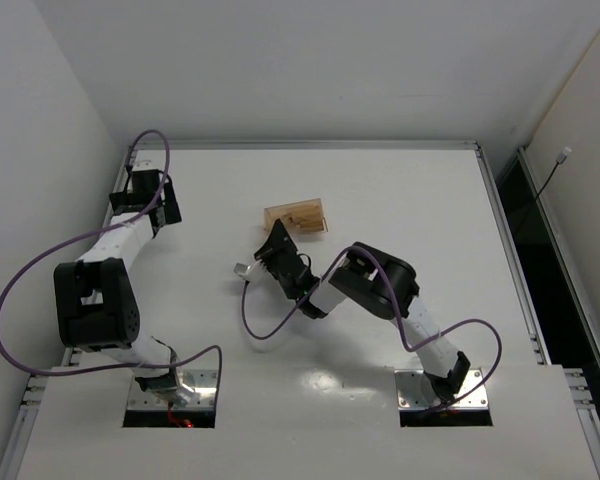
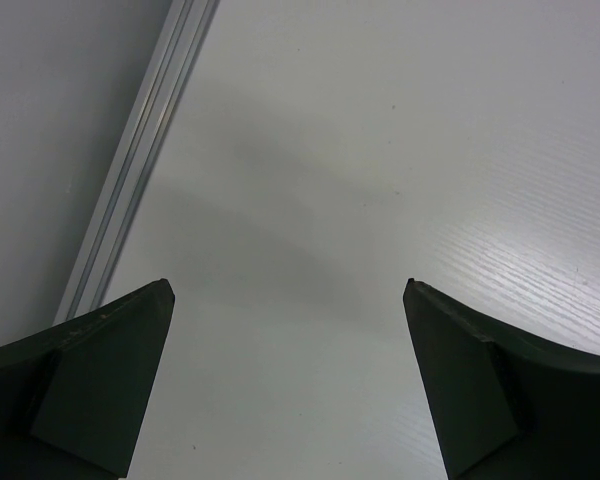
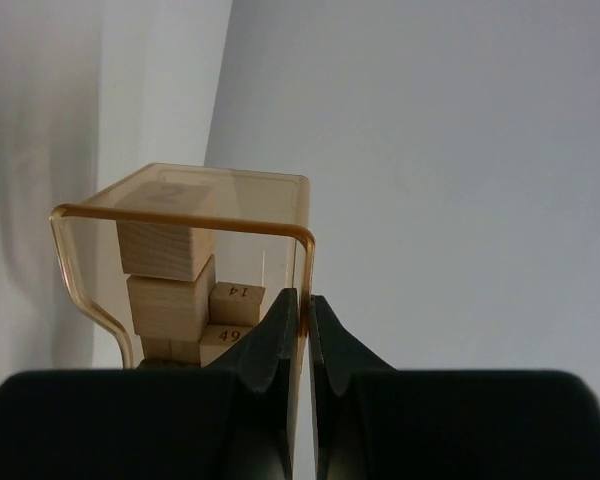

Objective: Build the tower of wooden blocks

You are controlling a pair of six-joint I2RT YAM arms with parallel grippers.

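A translucent tan plastic tray (image 1: 298,217) sits at the table's middle back, with several light-tan wood blocks (image 1: 302,213) inside it. My right gripper (image 1: 278,240) is at its near left edge. In the right wrist view my right gripper (image 3: 305,300) is shut on the thin tray wall (image 3: 302,262), one finger inside and one outside. The blocks (image 3: 165,250) are piled inside it, two of them marked 14 and 49. No stacked tower shows outside the tray. My left gripper (image 1: 138,190) is far left, away from the tray. In the left wrist view it (image 2: 288,290) is open and empty above bare table.
An aluminium rail (image 2: 130,170) runs along the table's left edge just beside my left gripper. A purple cable (image 1: 255,325) loops over the table left of the right arm, with a small light-coloured piece (image 1: 238,268) near it. Walls enclose the table at the back and sides.
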